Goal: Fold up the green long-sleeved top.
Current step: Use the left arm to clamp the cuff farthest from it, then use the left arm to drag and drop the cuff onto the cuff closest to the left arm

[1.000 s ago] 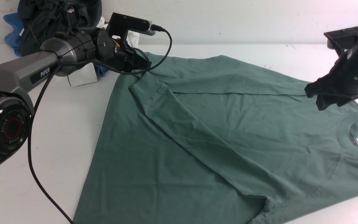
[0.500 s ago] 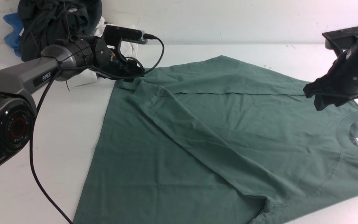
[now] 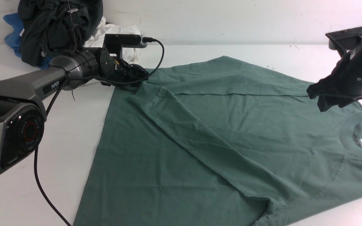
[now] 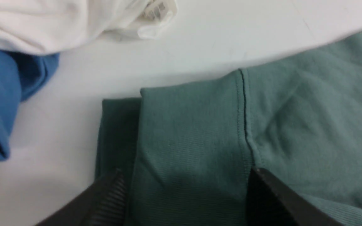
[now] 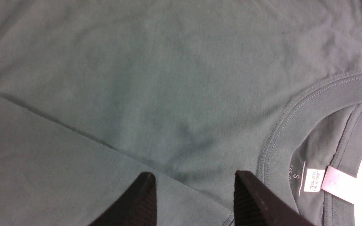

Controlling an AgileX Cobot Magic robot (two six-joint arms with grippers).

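Observation:
The green long-sleeved top (image 3: 231, 131) lies spread flat on the white table (image 3: 61, 125), neck to the right. One sleeve (image 3: 193, 131) is folded diagonally across the body, with its cuff (image 3: 149, 94) at the far left corner. My left gripper (image 3: 138, 78) is open just over the other sleeve's cuff, a finger on either side (image 4: 184, 175), gripping nothing. My right gripper (image 3: 322, 100) hovers open above the shoulder beside the ribbed collar (image 5: 309, 106) and neck label (image 5: 314, 180), its fingers (image 5: 140, 201) apart over a folded edge (image 5: 193, 179).
A heap of clothes sits at the back left: a blackish-green garment (image 3: 55, 25), a blue one (image 3: 11, 28) and a white one (image 3: 118, 31). The blue (image 4: 5, 94) and white (image 4: 74, 18) pieces lie close to my left gripper. A black cable (image 3: 39, 175) hangs from the left arm.
My left gripper has opened and let go of the sleeve cuff, which now lies flat on the top. The left arm has sunk lower and drawn back a little. The right arm has stayed put.

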